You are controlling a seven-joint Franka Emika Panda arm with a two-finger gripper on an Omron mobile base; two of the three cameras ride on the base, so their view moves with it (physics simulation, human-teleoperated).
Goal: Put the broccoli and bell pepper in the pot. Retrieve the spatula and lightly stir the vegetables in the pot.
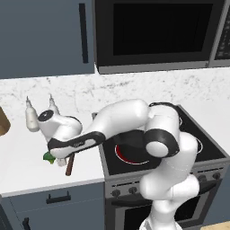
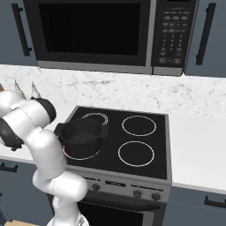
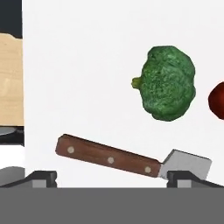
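Trouble could start with the spatula: it lies just below the broccoli in the hand view, so the hand, its fingers spread wide and holding nothing, may clip the smooth riveted wooden handle or grey blade when dropping for the lumpy green floret. The glossy red pepper, just right of the broccoli, could roll across the white table. The black pot waits empty, well apart.
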